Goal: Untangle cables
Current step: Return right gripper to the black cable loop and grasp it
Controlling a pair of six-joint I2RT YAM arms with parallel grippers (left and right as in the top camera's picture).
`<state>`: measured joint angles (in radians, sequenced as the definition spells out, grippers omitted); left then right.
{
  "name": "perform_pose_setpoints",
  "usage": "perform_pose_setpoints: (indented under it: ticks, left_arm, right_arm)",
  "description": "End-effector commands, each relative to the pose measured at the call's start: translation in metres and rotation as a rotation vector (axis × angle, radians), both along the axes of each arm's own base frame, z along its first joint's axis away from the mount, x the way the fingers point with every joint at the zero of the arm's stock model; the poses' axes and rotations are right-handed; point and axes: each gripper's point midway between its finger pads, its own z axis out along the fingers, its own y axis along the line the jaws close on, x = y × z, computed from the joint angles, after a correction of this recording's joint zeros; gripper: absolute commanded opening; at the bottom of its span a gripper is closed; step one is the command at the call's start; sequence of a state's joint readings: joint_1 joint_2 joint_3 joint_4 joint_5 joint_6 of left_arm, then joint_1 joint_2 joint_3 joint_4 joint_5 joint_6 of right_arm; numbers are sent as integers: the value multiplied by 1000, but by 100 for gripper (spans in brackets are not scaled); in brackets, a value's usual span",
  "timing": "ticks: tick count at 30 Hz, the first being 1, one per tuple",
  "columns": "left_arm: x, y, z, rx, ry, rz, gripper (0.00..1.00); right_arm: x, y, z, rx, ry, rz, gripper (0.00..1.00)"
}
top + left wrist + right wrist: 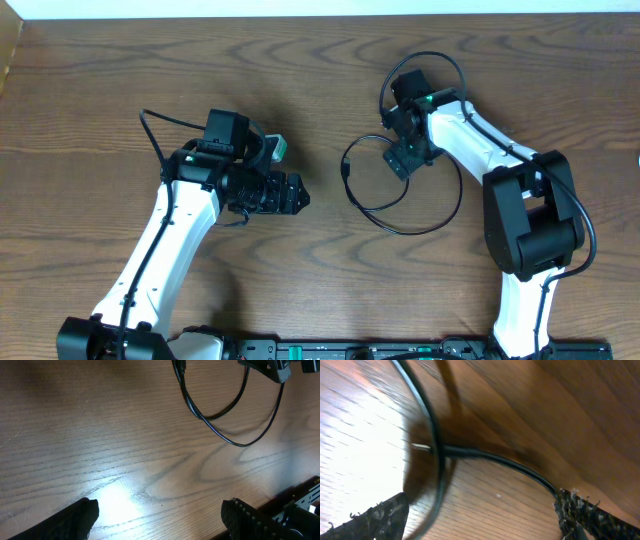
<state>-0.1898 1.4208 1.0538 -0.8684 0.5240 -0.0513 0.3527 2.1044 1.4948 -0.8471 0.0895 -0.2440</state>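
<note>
The black cable [485, 455] blurs in the right wrist view and runs off the left wrist view's top.

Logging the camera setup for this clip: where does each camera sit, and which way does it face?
Overhead: above the table, facing straight down; shows the left tool and the right tool near the black cable.
Left wrist: low over the wood, facing the cable; left fingertips at the bottom corners.
Right wrist: close above the cable; right fingertips at the bottom.
Shared: all three show the cable.

Black cable [485, 457], apparently crossing itself, lies on the wood table [570, 410] between the right tool's [482, 512] spread fingertips.
</note>
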Motion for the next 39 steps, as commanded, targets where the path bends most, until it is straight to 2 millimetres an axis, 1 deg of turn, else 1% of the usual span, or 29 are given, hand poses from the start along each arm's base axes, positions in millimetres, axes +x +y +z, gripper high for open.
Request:
perform_pose_setpoints:
  ticks: [1, 3, 5, 10, 13, 15, 18, 22, 25, 27, 28, 30, 33, 34, 36, 37, 39]
  left_arm:
    - [6, 1, 11, 0, -43, -6, 84]
    - [6, 1, 11, 0, -42, -6, 84]
    - [6, 1, 11, 1, -40, -6, 84]
    - [4, 1, 10, 2, -32, -6, 84]
    - [4, 1, 10, 2, -33, -6, 84]
    - [4, 1, 10, 2, -33, -6, 84]
    - [4, 1, 10, 2, -33, -6, 84]
    - [4, 1, 10, 2, -32, -6, 84]
    - [4, 1, 10, 2, -32, -6, 84]
    - [4, 1, 10, 2, -33, -6, 84]
    - [4, 1, 10, 2, -32, -6, 84]
    - [4, 1, 10, 2, -32, -6, 84]
    - [4, 1, 10, 2, -32, -6, 84]
    - [4, 1, 10, 1, -32, -6, 84]
    - [4, 1, 10, 1, -32, -7, 84]
    - [4, 1, 10, 1, -32, -7, 84]
    - [4, 1, 10, 1, -32, -7, 84]
  right_arm:
    - [-4, 10, 0, 55, 15, -6, 90]
    - [-4, 9, 0, 53, 14, -5, 91]
    - [-2, 4, -1, 27, 4, 6, 92]
    - [10, -29, 0, -117, -54, -26, 95]
    - [12, -39, 0, -128, -53, -32, 95]
    - [12, -45, 0, -126, -46, -47, 94]
    - [8, -45, -4, -75, -18, -61, 92]
    - [-3, -42, -16, -4, 28, -72, 91]
    - [-14, -44, -28, -9, 47, -70, 91]
    - [-20, -44, -35, -5, 61, -69, 89]
    - [-25, -45, -39, -2, 73, -69, 86]
    - [-33, -47, -47, -7, 87, -69, 84]
    - [-45, -50, -58, -12, 104, -69, 84]
    - [-51, -52, -65, -15, 111, -70, 84]
    - [-57, -55, -71, -23, 112, -73, 83]
    - [-59, -57, -74, -23, 114, -76, 82]
    - [-63, -61, -79, -21, 113, -93, 75]
